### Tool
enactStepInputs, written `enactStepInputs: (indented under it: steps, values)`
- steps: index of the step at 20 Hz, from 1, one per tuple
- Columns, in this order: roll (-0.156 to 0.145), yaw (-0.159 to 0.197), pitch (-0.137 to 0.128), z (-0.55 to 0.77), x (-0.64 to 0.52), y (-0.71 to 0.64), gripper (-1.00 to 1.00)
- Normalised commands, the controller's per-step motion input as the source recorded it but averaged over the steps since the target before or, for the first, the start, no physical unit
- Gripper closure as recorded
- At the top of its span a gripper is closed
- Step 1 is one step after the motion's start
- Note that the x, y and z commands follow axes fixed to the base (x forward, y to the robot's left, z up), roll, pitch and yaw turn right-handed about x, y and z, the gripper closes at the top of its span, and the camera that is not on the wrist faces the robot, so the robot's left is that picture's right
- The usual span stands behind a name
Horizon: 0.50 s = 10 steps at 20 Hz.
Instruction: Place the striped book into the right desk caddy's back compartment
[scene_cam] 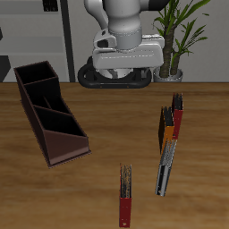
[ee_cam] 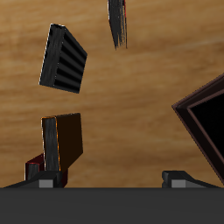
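Note:
The striped book [scene_cam: 166, 168] stands upright on the table near the front edge, long and thin; it also shows in the wrist view [ee_cam: 64, 59]. The right desk caddy [scene_cam: 50, 114] is a dark brown box with slanted dividers. Its back compartment [scene_cam: 36, 79] is the end nearest the robot's base, and one corner of the caddy shows in the wrist view [ee_cam: 206, 122]. My gripper [scene_cam: 125, 64] hangs high above the table's back, far from both book and caddy. In the wrist view the gripper [ee_cam: 112, 178] is open and empty.
An orange book [scene_cam: 166, 130] and a red book [scene_cam: 177, 114] lie side by side just behind the striped book. Another red book [scene_cam: 126, 195] lies at the front edge. A potted plant [scene_cam: 183, 36] stands behind the table.

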Motion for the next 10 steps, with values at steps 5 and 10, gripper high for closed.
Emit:
enactStepInputs:
  steps: [5, 10]
  values:
    - [0.059, 0.053, -0.029, -0.04, 0.03, 0.37, -1.0]
    - [0.018, 0.027, -0.022, 0.0, -0.01, 0.15, -1.0]
